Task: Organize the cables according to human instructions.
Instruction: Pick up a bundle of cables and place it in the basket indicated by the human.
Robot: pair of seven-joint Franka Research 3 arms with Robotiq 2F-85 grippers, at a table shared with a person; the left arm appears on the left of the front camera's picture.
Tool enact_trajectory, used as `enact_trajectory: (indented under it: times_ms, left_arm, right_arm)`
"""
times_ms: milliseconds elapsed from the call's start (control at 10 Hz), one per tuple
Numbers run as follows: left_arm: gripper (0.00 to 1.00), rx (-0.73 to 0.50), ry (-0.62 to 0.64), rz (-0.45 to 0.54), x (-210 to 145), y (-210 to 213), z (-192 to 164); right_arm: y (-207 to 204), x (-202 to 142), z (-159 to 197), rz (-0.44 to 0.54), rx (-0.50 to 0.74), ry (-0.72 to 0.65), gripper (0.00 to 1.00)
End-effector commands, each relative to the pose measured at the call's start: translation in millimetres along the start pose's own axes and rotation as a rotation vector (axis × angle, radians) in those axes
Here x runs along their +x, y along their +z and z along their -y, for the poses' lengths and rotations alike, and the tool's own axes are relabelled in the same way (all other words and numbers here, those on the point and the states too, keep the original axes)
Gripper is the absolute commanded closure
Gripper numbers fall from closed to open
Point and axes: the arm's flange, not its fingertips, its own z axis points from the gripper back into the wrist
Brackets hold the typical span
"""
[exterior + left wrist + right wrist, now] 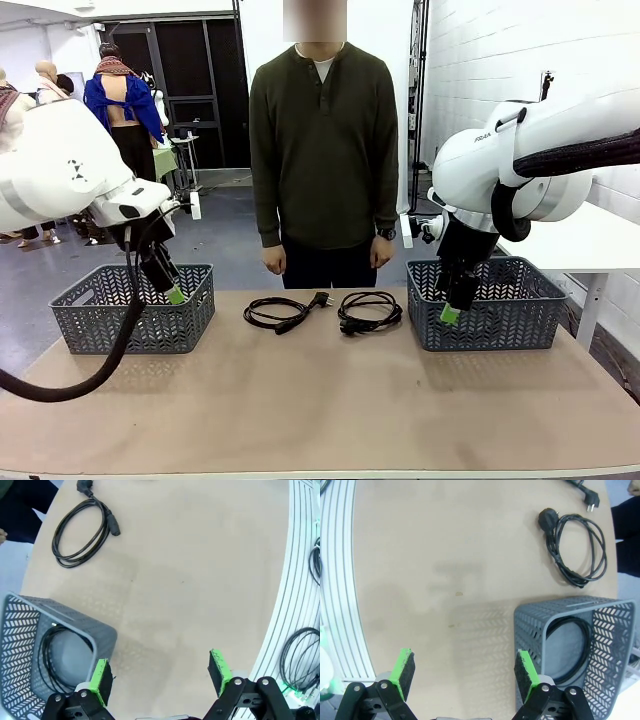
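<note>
Two coiled black power cords lie on the surface between the baskets. The left cord [278,314] has its plug trailing toward the right cord [368,312]; the two are close but apart. A third cord [44,655] sits inside the left grey basket [110,330], and a fourth cord [570,621] sits inside the right grey basket [500,325].

The left gripper [160,672] and right gripper [464,672] each hang above the near side of their own basket, fingers spread wide and holding nothing.

The step looks like waiting for a cue. The person [323,140] stands with hands hanging down and points at nothing, so which cord goes where can't be read. Once told, come straight down over the chosen coil, straddle several strands together away from the chunky plug, and close there so the loops lift as one bundle.

From the front, the basket walls hide the cords inside, and only one green pad shows per gripper. Dark loops past the surface's near edge in the left wrist view are unclear.
</note>
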Motion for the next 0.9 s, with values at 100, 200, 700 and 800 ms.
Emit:
enact_trajectory:
  times_ms: [100,200,700,800]
  left_arm:
    - [0.00,0.013,0.003,0.037,0.3,-14.1,21.9]
    - [0.00,0.012,-0.005,0.037,2.5,-16.5,22.3]
    - [0.00,0.007,-0.024,0.008,3.7,-16.2,19.9]
    - [0.00,0.007,-0.024,0.008,3.7,-16.2,19.9]
  right_arm:
    - [-0.1,1.5,1.5,-0.006,-0.004,-0.009,0.00]
    - [-0.1,1.5,1.5,-0.006,-0.004,-0.009,0.00]
    - [-0.1,1.5,1.5,-0.006,-0.004,-0.009,0.00]
    - [-0.1,1.5,1.5,-0.006,-0.004,-0.009,0.00]
